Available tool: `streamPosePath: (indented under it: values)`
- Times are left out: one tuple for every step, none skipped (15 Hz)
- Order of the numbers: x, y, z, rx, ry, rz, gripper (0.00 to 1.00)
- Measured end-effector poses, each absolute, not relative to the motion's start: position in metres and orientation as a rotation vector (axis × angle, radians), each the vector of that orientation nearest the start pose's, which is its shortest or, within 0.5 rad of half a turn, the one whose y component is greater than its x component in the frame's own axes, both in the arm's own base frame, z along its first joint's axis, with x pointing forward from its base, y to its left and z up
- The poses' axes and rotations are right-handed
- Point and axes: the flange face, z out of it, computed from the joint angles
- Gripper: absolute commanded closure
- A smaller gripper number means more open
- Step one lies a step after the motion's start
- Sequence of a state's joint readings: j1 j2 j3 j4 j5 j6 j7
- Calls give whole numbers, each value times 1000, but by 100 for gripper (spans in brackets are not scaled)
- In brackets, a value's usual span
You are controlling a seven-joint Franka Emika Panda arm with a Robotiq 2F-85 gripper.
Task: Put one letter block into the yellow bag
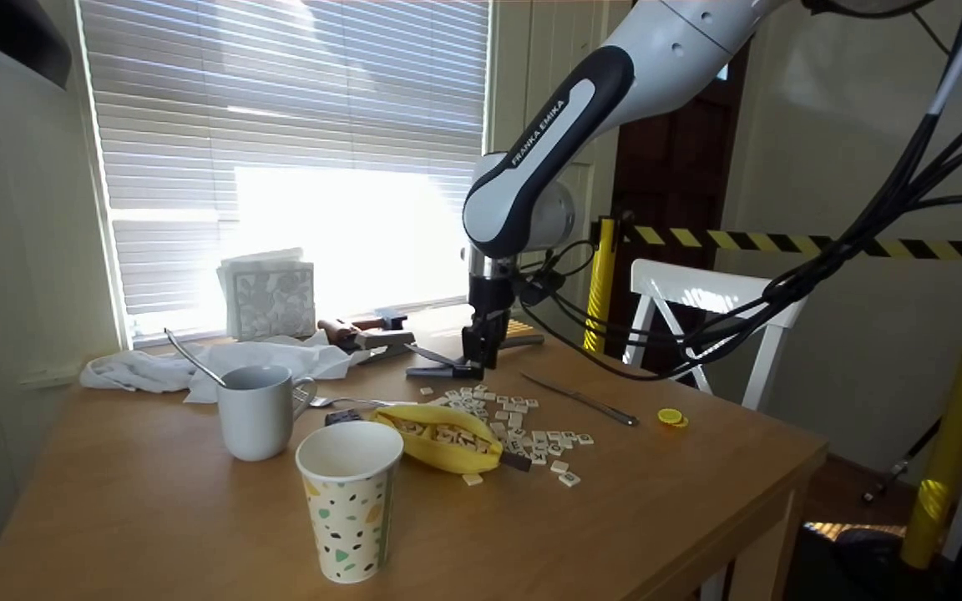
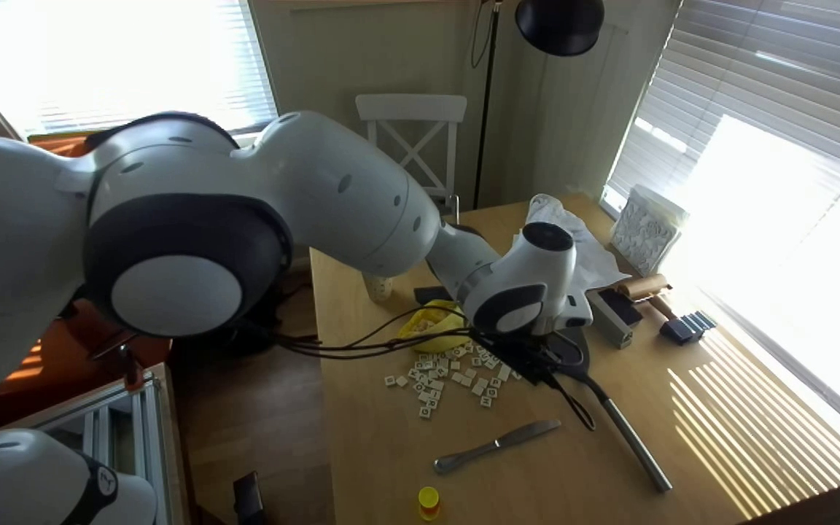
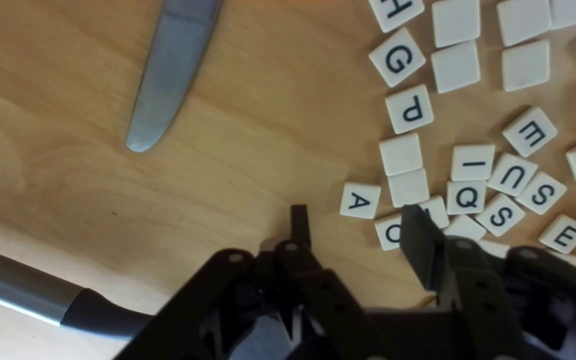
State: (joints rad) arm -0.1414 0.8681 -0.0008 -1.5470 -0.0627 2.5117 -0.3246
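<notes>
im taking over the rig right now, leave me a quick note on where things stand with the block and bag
Gripper: jaws apart, no block held, above the table.
Yellow bag: lying on the table, mouth open, with what look like blocks inside.
Letter blocks: many loose beside the bag; the A block sits by itself near the gap between the jaws in the wrist view.
Done: no block gripped yet; can't tell how those in the bag got there.
Left: grip one block, lift it, carry it to the bag, release.
</notes>
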Motion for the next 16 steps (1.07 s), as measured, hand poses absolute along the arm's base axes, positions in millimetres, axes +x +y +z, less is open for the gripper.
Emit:
streamPosePath:
  values:
    - [703, -101, 142, -3179, -367, -137, 50]
    - [704, -101, 139, -3179, -366, -136, 50]
    - [705, -102, 136, -3179, -366, -136, 48]
    - [706, -102, 134, -3179, -365, -136, 47]
    - [707, -102, 132, -3179, -364, -135, 49]
    - [708, -102, 129, -3179, -364, -134, 49]
    - [709, -102, 127, -3178, -364, -134, 54]
    - [710, -102, 126, -3178, -364, -136, 55]
    - [710, -102, 124, -3178, -364, -135, 61]
    - [711, -102, 122, -3178, -363, -136, 61]
    - [712, -102, 123, -3178, -363, -140, 62]
    - [713, -102, 123, -3178, -362, -140, 69]
    - [714, -102, 124, -3178, -360, -139, 64]
    - [714, -102, 124, -3178, -358, -134, 63]
    - [714, -102, 124, -3177, -355, -129, 62]
    - [714, -101, 124, -3177, -352, -121, 60]
